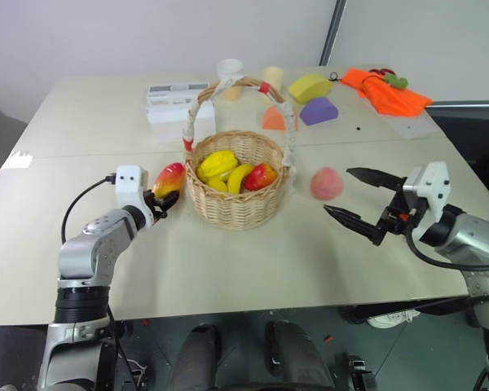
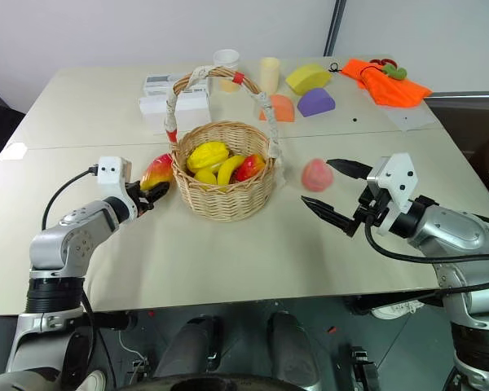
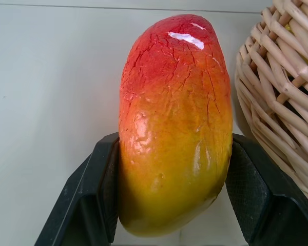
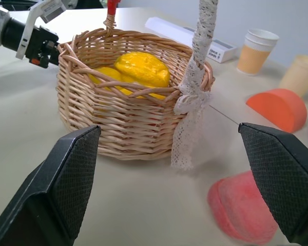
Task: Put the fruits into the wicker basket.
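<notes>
Now mango between left fingers, beside wicker basket

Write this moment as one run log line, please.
left gripper: shut on mango beside basket | right gripper: open near peach | peach on table

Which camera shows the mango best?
The left wrist view: the mango looms close between the left gripper's fingers, beside the basket. Both eye views show it small, left of the basket.
</notes>
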Tool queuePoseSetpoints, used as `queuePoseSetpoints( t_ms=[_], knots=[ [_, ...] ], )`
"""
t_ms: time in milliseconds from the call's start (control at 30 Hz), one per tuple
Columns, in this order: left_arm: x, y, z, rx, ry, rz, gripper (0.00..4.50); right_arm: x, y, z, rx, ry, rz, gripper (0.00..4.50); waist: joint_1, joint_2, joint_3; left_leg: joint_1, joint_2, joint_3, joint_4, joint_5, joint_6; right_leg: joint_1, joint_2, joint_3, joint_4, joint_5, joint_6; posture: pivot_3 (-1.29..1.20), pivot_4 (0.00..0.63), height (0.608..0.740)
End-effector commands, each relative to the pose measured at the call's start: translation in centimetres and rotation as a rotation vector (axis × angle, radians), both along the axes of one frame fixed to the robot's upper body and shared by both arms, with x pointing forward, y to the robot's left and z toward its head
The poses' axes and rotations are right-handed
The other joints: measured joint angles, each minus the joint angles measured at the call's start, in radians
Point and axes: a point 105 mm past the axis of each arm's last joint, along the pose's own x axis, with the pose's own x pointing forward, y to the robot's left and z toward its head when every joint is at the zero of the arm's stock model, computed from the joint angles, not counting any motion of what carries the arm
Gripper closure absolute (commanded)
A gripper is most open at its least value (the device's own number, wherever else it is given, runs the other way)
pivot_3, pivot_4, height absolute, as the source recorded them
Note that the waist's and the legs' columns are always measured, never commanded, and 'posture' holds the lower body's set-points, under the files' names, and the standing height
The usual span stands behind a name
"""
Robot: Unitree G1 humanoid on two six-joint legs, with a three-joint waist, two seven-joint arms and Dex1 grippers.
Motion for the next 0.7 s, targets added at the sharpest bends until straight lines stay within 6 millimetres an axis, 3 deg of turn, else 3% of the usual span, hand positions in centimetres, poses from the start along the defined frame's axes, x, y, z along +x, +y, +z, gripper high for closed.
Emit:
queuePoseSetpoints(
  t_ms=[33,233,367,467,600,700],
  knots=[
    [0.2,2.1,2.0,-0.009,-0.104,0.099,1.66,-0.2,0.6,0.7,0.009,-0.040,0.021,0.00,-0.001,0.000,0.000,0.000,0.000,0.000,0.000,0.000,0.000,0.000,0.000,0.000,0.000,0.000,0.000,0.00,0.150,0.740],
    [-0.5,3.4,1.5,-0.003,-0.103,0.119,1.66,0.0,0.9,0.7,0.011,-0.042,0.029,0.00,0.000,0.000,0.000,0.000,0.000,0.000,0.000,0.000,0.000,0.000,0.000,0.000,0.000,0.000,0.000,0.00,0.150,0.740],
    [-1.0,3.6,2.5,-0.014,-0.163,0.116,2.57,0.1,1.3,0.8,0.012,-0.041,0.038,0.00,0.002,0.000,0.000,0.000,0.000,0.000,0.000,0.000,0.000,0.000,0.000,0.000,0.000,0.000,0.000,0.00,0.150,0.740],
    [-1.4,4.7,3.5,-0.042,-0.222,0.140,2.57,0.1,1.3,0.9,0.010,-0.040,0.036,0.00,0.002,0.000,0.000,0.000,0.000,0.000,0.000,0.000,0.000,0.000,-0.001,0.000,0.000,0.000,-0.001,0.00,0.150,0.740],
    [-4.2,6.0,6.0,-0.078,-0.399,0.031,2.57,0.2,1.2,0.9,0.008,-0.037,0.029,0.00,-0.004,0.000,0.000,0.000,0.001,0.000,-0.001,0.000,0.000,-0.001,-0.001,0.000,0.000,-0.001,-0.003,0.00,0.150,0.740],
    [-6.5,5.0,7.5,-0.144,-0.441,-0.125,2.57,0.3,0.9,0.9,0.004,-0.034,0.022,0.00,-0.001,0.000,0.000,0.000,0.002,0.001,-0.001,0.000,0.000,-0.001,-0.001,0.000,0.000,-0.001,-0.003,0.00,0.150,0.740]
  ],
)
